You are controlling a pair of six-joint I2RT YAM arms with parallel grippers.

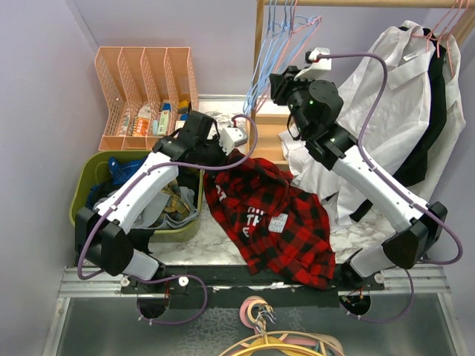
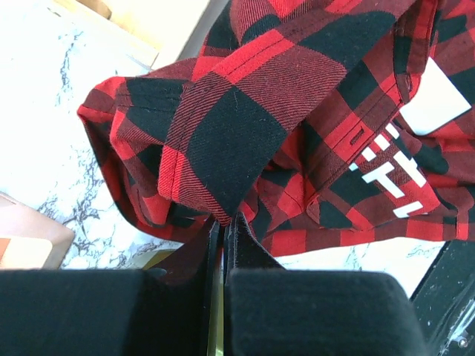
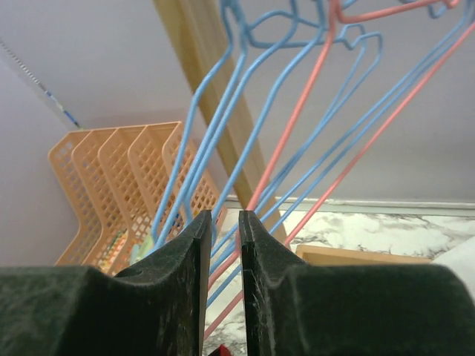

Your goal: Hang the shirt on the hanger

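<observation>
Limp shirt (image 1: 274, 222) is pinched at its 11 o'clock edge by the closed left gripper (image 2: 224, 222); the right gripper's (image 3: 226, 222) clamp on the thin hanger (image 3: 291, 115) cannot be told.

Bright, even light; blurred wrist foregrounds

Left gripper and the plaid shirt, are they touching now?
Touching. The left wrist view shows the left gripper closed on a fold of the red-and-black plaid shirt, with fabric pinched between its fingertips.

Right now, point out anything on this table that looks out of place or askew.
The shirt lies crumpled in a heap, not flat, and its lower end spills over the near edge of the table onto the black rail. Nothing looks damaged.
</observation>
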